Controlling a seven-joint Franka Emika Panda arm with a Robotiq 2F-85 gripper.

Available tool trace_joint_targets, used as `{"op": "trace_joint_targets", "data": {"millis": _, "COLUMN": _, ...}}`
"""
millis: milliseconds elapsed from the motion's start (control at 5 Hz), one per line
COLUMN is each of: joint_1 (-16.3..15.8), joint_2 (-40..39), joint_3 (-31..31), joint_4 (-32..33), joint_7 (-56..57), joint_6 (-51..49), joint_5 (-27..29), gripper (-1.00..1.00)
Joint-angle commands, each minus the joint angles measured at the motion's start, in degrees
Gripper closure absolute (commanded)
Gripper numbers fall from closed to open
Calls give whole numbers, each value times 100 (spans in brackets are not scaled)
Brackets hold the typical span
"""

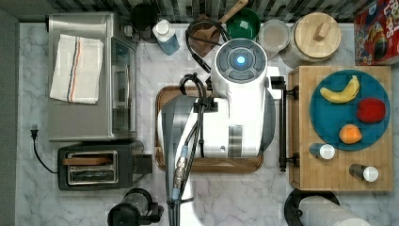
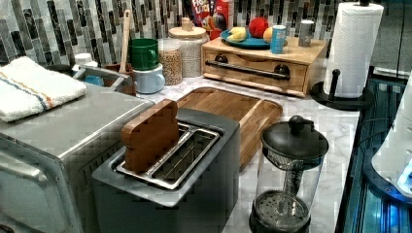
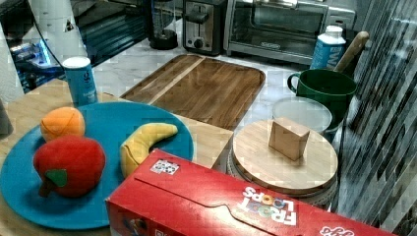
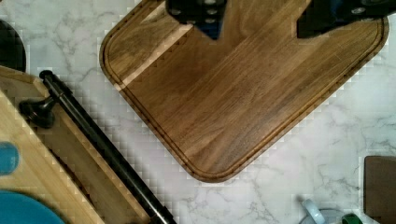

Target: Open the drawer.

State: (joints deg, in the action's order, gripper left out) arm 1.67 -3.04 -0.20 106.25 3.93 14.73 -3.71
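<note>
The drawer (image 2: pixel 228 58) is the front of a light wooden box (image 1: pixel 301 172) at the top view's right, and it sits flush with the box. A long black bar handle (image 1: pixel 282 127) (image 2: pixel 248 70) runs across it. In the wrist view the handle (image 4: pixel 102 144) slants past the drawer front (image 4: pixel 70 156). My gripper (image 4: pixel 261 18) hangs open above the walnut cutting board (image 4: pixel 233 93), well off the handle, with nothing between its dark fingers (image 4: pixel 201 11). The white arm (image 1: pixel 235 108) covers most of the board in the top view.
A blue plate (image 1: pixel 329 117) with a banana, an apple and an orange, plus two shakers, rests on the box. A paper towel roll (image 2: pixel 352 48) stands beside it. Jars, a green mug (image 2: pixel 144 53), a toaster (image 2: pixel 170 165), an oven and a French press (image 2: pixel 289 174) ring the marble counter.
</note>
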Motion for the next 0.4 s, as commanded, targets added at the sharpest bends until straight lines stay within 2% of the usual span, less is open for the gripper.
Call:
{"op": "trace_joint_targets", "data": {"millis": 200, "joint_1": 0, "joint_2": -3, "joint_3": 1, "joint_4": 15, "joint_7": 13, "joint_6": 9, "joint_5": -3, "gripper": -100}}
{"op": "trace_joint_targets", "data": {"millis": 400, "joint_1": 42, "joint_2": 9, "joint_3": -21, "joint_4": 325, "joint_7": 395, "joint_6": 292, "joint_5": 74, "gripper": -100}}
